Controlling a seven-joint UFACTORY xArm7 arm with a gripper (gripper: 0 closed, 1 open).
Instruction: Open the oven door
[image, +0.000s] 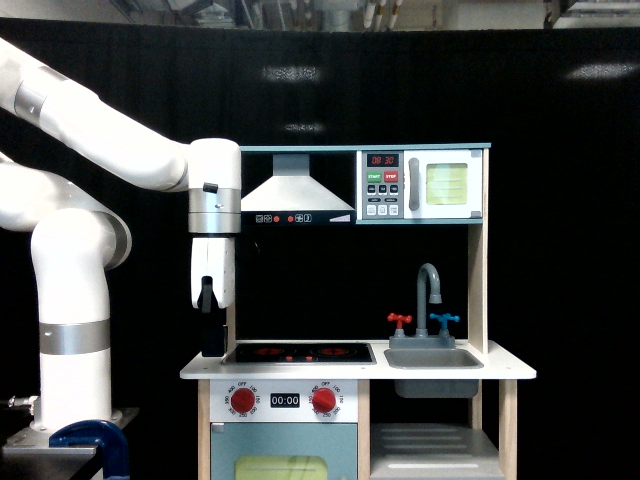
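The oven door (447, 185) is shut, at 6 to 7 o'clock in the frame, with no bar handle in view. The gripper (212, 340) hangs above it at 9 o'clock, over the stovetop's (298, 352) left end. The door should be approached squarely, gripped, and pulled outward in an arc. The fingers merge with the black backdrop; whether they are parted cannot be told. The hinge is not visible.

My arm (100, 140) wears smooth, glossy white plastic with brushed metal bands. The oven door (446, 184) looks like a blue-green panel around a yellow-green window. The counter (505, 368) is smooth pale painted wood; the faucet (430, 290) is dull grey.
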